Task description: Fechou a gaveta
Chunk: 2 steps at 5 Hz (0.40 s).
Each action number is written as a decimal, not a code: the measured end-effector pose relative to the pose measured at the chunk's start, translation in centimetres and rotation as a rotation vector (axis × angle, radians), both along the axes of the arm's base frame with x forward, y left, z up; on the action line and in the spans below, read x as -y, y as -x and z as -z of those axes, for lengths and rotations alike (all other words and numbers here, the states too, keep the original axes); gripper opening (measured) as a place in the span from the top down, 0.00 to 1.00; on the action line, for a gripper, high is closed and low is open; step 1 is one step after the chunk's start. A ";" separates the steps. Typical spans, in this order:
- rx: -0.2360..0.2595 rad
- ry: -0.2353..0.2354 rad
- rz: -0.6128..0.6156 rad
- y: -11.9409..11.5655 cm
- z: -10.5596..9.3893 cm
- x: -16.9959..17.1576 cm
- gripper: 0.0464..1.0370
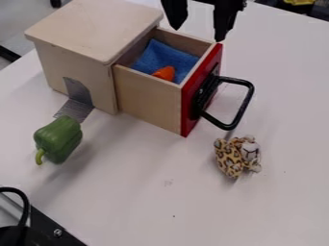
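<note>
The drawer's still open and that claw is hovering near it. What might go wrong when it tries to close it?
The gripper appears near the drawer's far edge; if it came down inside, it could catch the rim or the blue cloth. Pushing on the red front off-centre, or slipping on the protruding handle, might jam the drawer. A hard push could also slide the wooden box across the table.

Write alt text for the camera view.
An open drawer with a red front juts from a wooden box, holding a blue cloth and an orange object. A black gripper, jaws apart, hangs at the top edge. On the white table lie a green toy pepper and a spotted plush toy.
</note>
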<state>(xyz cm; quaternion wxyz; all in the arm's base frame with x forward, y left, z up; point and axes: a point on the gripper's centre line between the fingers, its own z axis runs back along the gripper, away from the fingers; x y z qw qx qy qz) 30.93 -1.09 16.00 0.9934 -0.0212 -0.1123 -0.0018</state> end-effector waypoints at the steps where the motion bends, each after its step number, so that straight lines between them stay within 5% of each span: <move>1: -0.034 0.000 -0.003 0.2 1.0 -0.1 0.04; 2: -0.072 0.005 0.007 -0.3 2.7 2.0 0.04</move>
